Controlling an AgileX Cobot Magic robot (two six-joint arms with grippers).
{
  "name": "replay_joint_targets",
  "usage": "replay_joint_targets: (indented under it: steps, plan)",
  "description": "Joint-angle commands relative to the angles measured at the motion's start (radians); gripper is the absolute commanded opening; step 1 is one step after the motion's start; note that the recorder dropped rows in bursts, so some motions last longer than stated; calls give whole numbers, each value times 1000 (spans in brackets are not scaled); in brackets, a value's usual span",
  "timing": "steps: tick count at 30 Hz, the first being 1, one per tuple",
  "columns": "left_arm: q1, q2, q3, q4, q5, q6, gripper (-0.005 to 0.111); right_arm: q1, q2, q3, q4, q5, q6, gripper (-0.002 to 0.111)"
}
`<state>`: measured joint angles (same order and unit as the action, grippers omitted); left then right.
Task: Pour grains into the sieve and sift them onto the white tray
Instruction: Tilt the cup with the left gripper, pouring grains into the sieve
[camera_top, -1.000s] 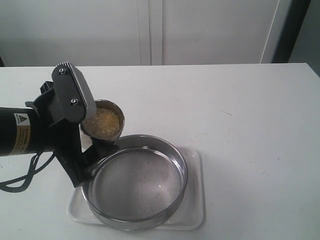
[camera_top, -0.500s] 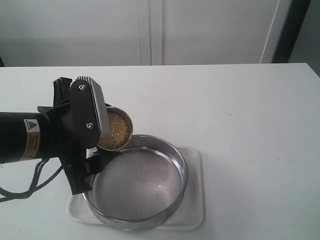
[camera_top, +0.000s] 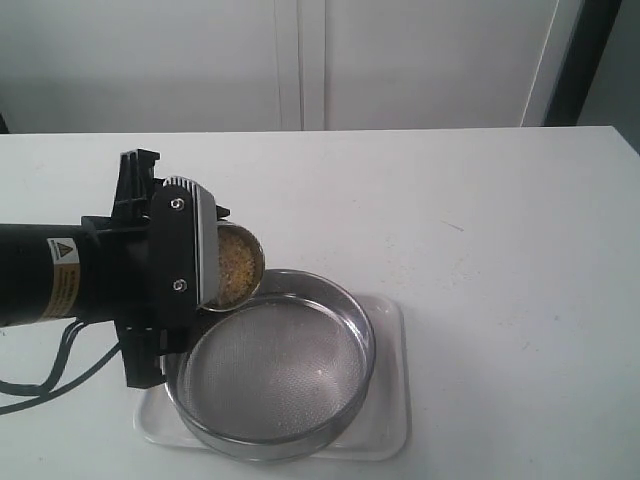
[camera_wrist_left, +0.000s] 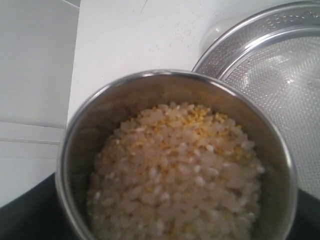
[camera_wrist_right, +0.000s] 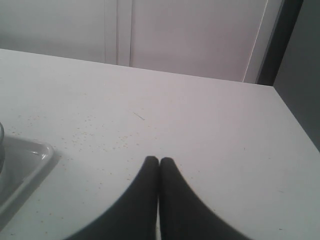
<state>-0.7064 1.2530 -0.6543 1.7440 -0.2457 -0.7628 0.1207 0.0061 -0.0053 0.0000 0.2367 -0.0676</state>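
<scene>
My left gripper (camera_top: 214, 276) is shut on a small steel cup (camera_top: 243, 262) and holds it tilted, mouth toward the sieve (camera_top: 352, 318). The cup's lip hangs just over the sieve's far-left rim. The grains (camera_top: 234, 270) are a mix of whitish rice-like bits and fine yellow ones. In the left wrist view the grains (camera_wrist_left: 175, 170) fill the cup (camera_wrist_left: 170, 76), with the sieve (camera_wrist_left: 280, 70) just beyond. The mesh looks almost bare. The sieve rests on the white tray (camera_top: 392, 418). My right gripper (camera_wrist_right: 159, 160) is shut on nothing, low over the table.
A few stray grains (camera_wrist_right: 100, 134) speckle the tabletop near the tray's corner (camera_wrist_right: 35, 152). A black cable (camera_top: 40, 385) trails from the left arm along the table's front left. A white wall panel stands behind the table.
My left wrist has rolled, tipping the cup further, and carried it slightly toward the sieve's rim. The right gripper has not changed.
</scene>
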Motion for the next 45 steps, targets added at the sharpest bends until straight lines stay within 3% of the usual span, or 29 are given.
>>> replay_joint_targets:
  steps: [1, 13, 45]
  plan:
    - [-6, -6, -9, 0, -2, 66, 0, 0, -6, 5, 0, -6, -6, 0]
    - [-6, -6, -5, 0, 5, 221, 0, 0, -6, 5, 0, -6, -6, 0]
    - [-6, 34, -5, 0, 35, 405, 0, 0, -6, 5, 0, -6, -6, 0]
